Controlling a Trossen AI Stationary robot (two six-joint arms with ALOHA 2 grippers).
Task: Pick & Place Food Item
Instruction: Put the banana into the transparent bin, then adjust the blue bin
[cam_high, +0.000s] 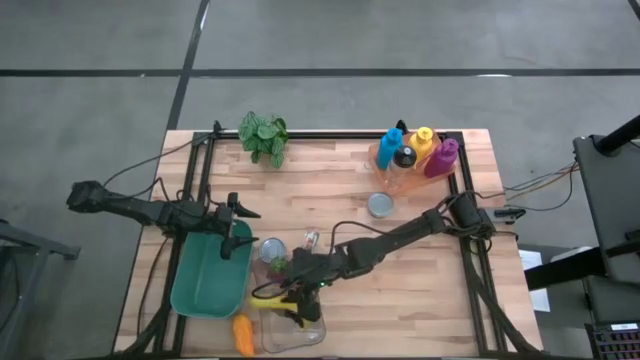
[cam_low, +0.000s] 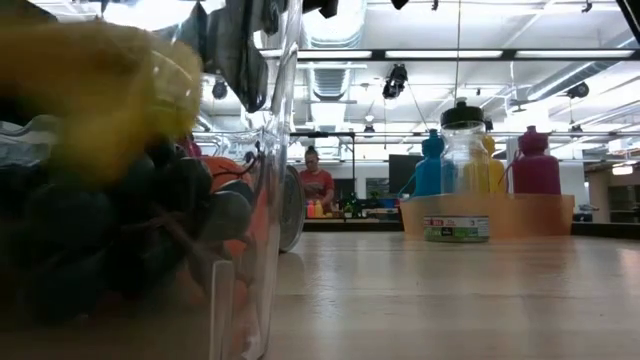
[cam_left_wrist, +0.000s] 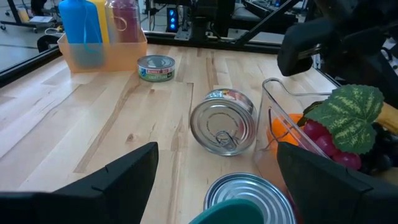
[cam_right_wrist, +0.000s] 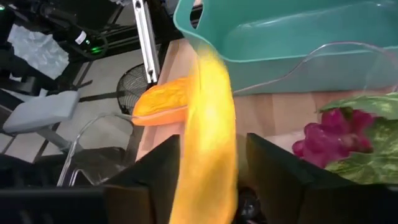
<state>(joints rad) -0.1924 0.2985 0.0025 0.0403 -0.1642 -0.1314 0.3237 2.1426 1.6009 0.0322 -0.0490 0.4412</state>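
My right gripper (cam_high: 284, 293) (cam_right_wrist: 208, 186) is over the clear container (cam_high: 293, 325), opening to let go of a yellow banana (cam_right_wrist: 208, 118) (cam_high: 268, 295). Dark grapes with a green leaf (cam_right_wrist: 339, 140) lie in that container. In the low view the banana (cam_low: 90, 70) is a yellow blur above the grapes (cam_low: 110, 230). An orange food item (cam_high: 243, 335) (cam_right_wrist: 165, 102) lies on the table beside the container. My left gripper (cam_high: 236, 238) (cam_left_wrist: 217, 186) is open above the teal bin's (cam_high: 208, 275) far right rim, touching nothing. My right gripper is releasing the banana's middle (cam_right_wrist: 205, 168) from between its two fingers (cam_right_wrist: 152, 177), which lie across it. The banana's free end (cam_right_wrist: 208, 68) reaches toward the teal bin. It is above the grapes in the clear container; whether it touches them I cannot tell.
One can (cam_left_wrist: 224, 121) lies on its side and another (cam_left_wrist: 249, 193) stands between the bin and the container. A small flat can (cam_high: 380, 205) sits near a tray of coloured bottles (cam_high: 415, 155) at the far right. A potted plant (cam_high: 263, 135) stands at the far edge.
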